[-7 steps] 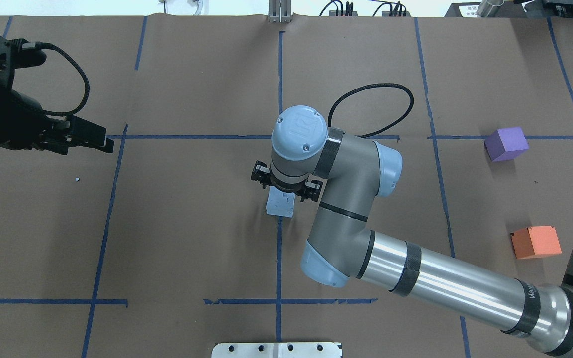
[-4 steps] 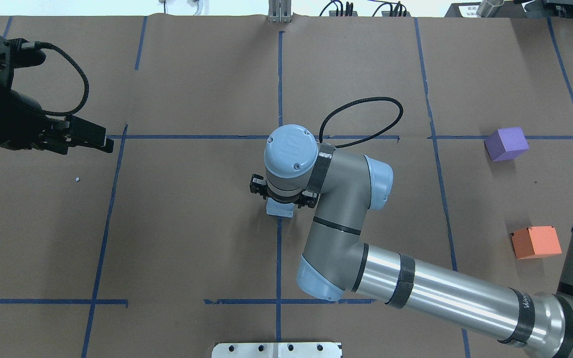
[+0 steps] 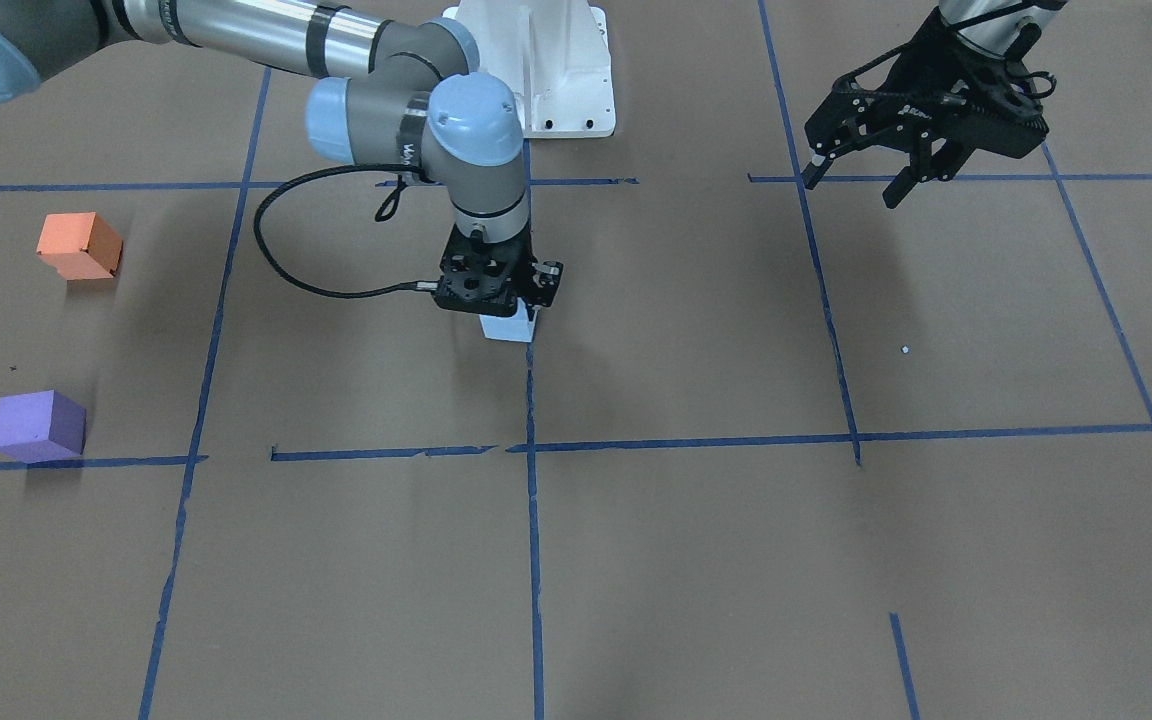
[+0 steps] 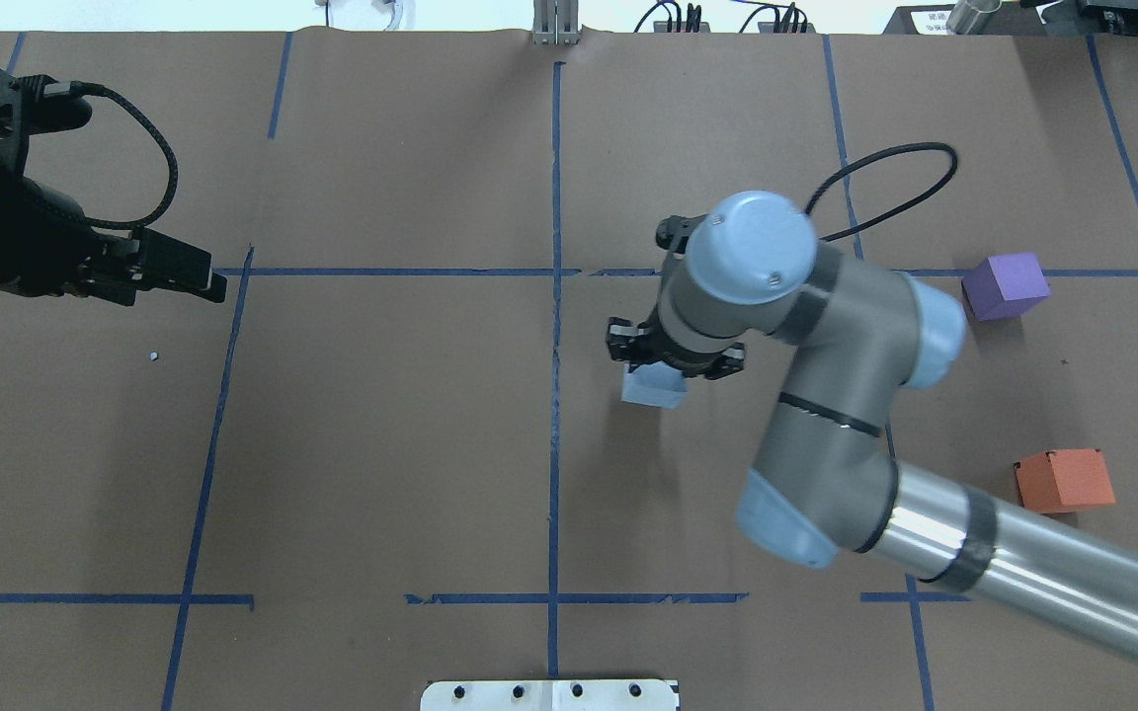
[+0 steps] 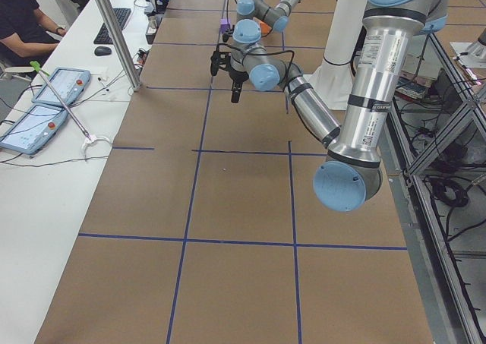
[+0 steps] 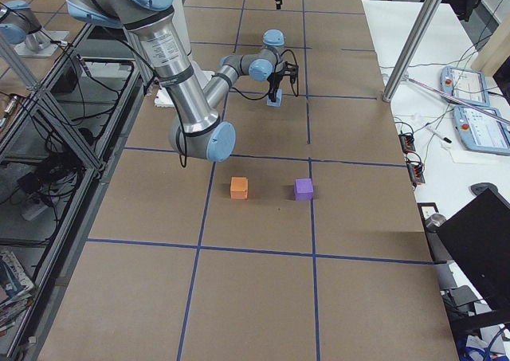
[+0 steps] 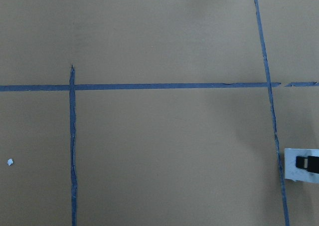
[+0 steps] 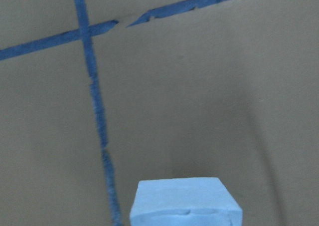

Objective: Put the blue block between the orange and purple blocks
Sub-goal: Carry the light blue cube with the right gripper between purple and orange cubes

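My right gripper (image 4: pixel 673 363) is shut on the pale blue block (image 4: pixel 655 388) and holds it just right of the table's centre line. The right wrist view shows the block (image 8: pixel 185 202) at its bottom edge, with brown paper beyond. The purple block (image 4: pixel 1006 285) and the orange block (image 4: pixel 1065 481) sit apart at the far right, well clear of the gripper. In the front view the orange block (image 3: pixel 79 245) and the purple block (image 3: pixel 38 425) are at the left. My left gripper (image 3: pixel 856 182) is open and empty, hovering at the table's left side (image 4: pixel 196 280).
Blue tape lines (image 4: pixel 555 395) divide the brown paper into squares. The white base plate (image 4: pixel 549 694) is at the near edge. A small white speck (image 4: pixel 153 355) lies near the left gripper. A person and tablets (image 5: pixel 53 101) are beside the table's far side.
My right gripper has moved right from the centre line with the blue block in it, closer to the purple and orange blocks. The left arm has not moved.
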